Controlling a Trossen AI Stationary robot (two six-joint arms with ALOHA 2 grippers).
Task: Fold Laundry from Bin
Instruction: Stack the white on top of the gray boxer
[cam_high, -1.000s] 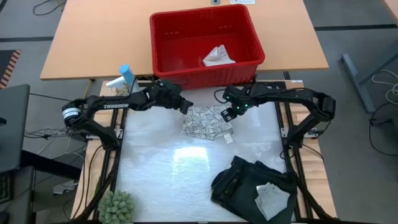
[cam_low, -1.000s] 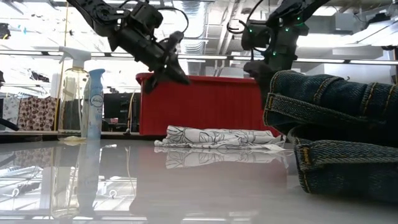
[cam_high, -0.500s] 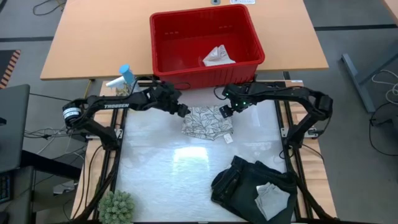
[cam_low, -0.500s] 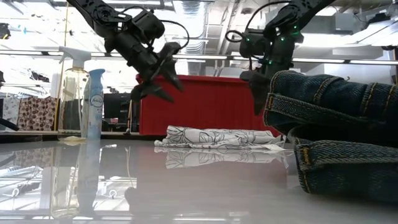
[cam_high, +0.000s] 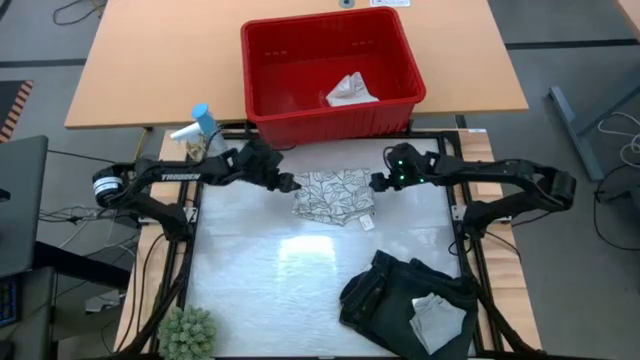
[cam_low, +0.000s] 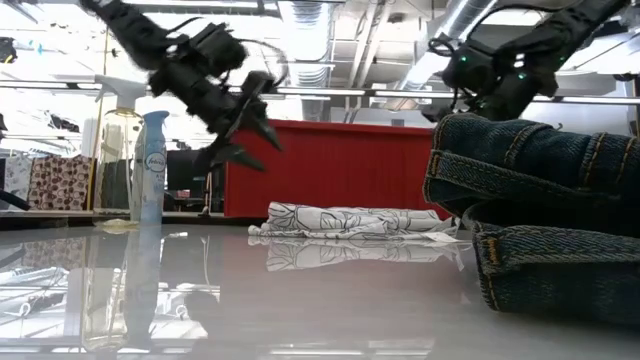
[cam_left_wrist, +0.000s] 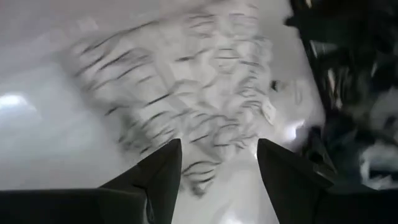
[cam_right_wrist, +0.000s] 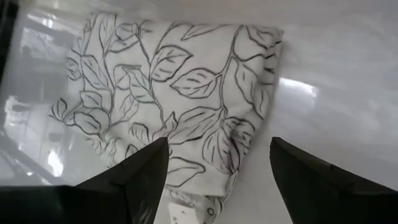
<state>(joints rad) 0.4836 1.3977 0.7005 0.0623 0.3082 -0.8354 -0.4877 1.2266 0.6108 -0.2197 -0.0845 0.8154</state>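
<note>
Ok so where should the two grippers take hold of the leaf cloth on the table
Probably at its two short ends. The leaf cloth lies folded flat between the open left gripper and open right gripper, one at each end. Each could come down from its own side and pinch the far corner there, where the layered edges show.

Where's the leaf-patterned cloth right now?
In the high view the leaf-patterned cloth lies folded flat on the white table, just in front of the red bin, between the open left gripper and open right gripper.
</note>
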